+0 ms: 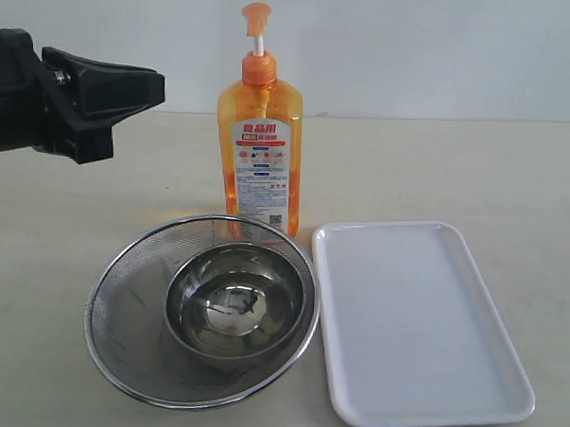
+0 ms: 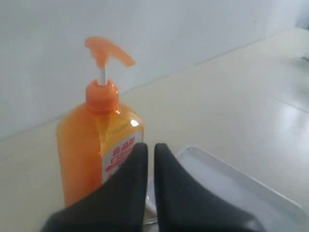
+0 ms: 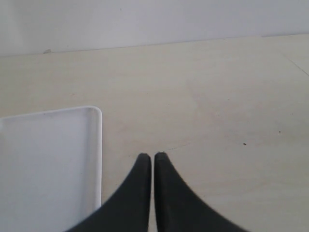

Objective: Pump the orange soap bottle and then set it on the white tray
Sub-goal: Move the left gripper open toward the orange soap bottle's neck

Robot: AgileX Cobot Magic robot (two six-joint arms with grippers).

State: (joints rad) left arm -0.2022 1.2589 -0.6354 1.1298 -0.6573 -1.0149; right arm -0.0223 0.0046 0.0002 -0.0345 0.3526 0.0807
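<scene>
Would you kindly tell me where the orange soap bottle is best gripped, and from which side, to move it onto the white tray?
Probably the flat-sided body of the orange soap bottle, just under the shoulder, approached level from its left side in the exterior view. It stands upright, the mesh strainer blocks the front, and the pump head sits on a thin stem.

I see the orange soap bottle (image 1: 258,156) as translucent orange, with white stem and white label lettered red. At its four o'clock, the white tray (image 1: 422,323) is plain. The strainer (image 1: 128,330) is silver mesh, the bowl (image 1: 229,310) mirror-steel, the left gripper (image 2: 150,149) black.
</scene>
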